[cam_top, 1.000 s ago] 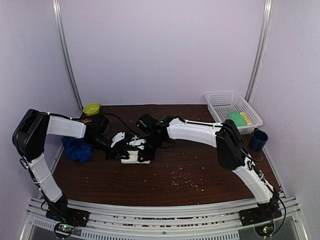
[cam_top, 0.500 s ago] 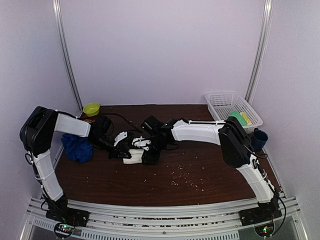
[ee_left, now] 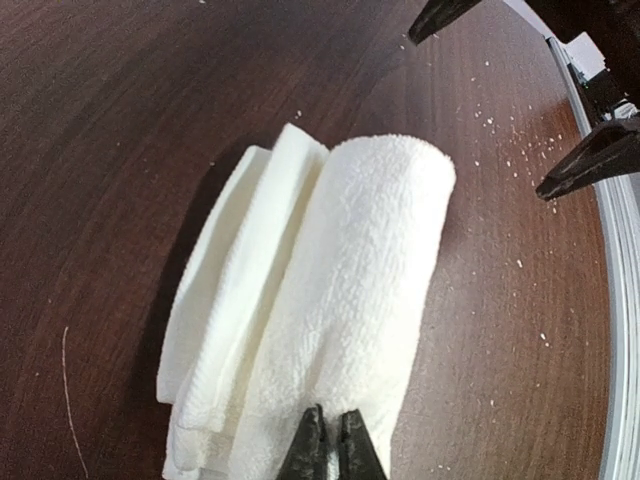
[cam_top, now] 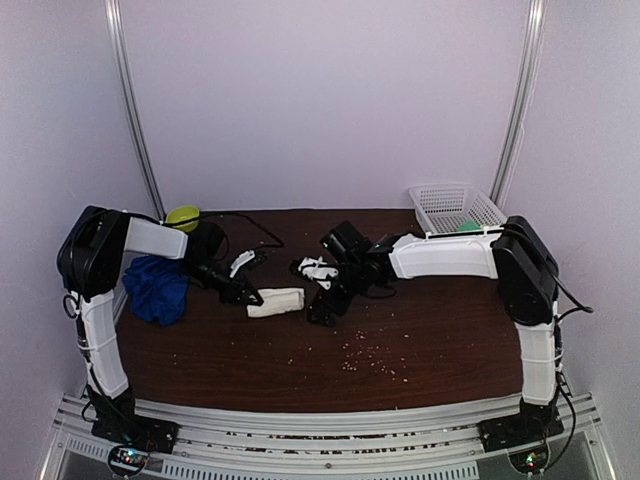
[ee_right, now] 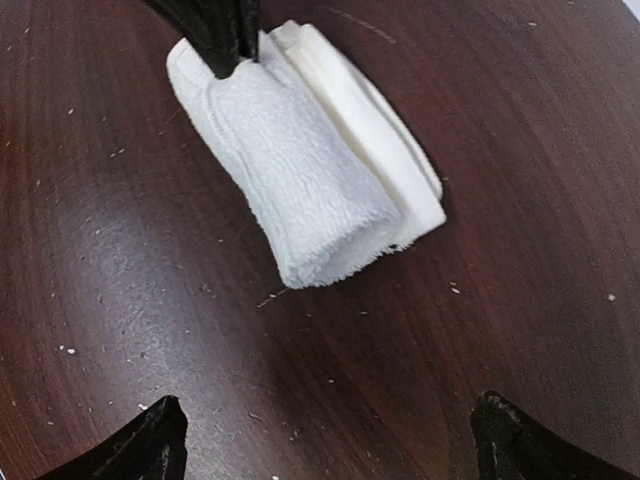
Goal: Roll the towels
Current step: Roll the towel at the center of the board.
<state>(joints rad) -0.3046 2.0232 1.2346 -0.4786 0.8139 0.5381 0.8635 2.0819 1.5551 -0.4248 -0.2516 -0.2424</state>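
Pale lilac walls close in a dark brown wooden table [cam_top: 440, 350] in the overhead view. A cream-white terry towel [cam_top: 276, 301] lies left of the table's centre, wound into a short roll. The left gripper [cam_top: 250, 297] is at the roll's left end. The right gripper [cam_top: 312, 292] hangs just to the roll's right, its fingers spread wide and clear of the cloth. A royal blue towel [cam_top: 157, 288] sits in a loose heap at the table's left edge, beside the left arm. A white plastic mesh basket [cam_top: 455, 207] stands at the far right corner and a small yellow-green bowl [cam_top: 182, 216] at the far left. Pale crumbs [cam_top: 365, 360] dot the wood nearer the arms.

From the left wrist, the cream-white terry towel [ee_left: 340, 330] shows a thick roll with flat folded layers lying against its left side. The left gripper [ee_left: 332, 445] has its tips pressed together at the near end of the roll; I cannot tell whether any cloth is pinched between them.

From the right wrist, the cream-white terry towel [ee_right: 300, 170] lies on bare wood. The right gripper [ee_right: 340, 450] is held above the table with its fingers [ee_right: 150, 440] far apart and holding nothing.
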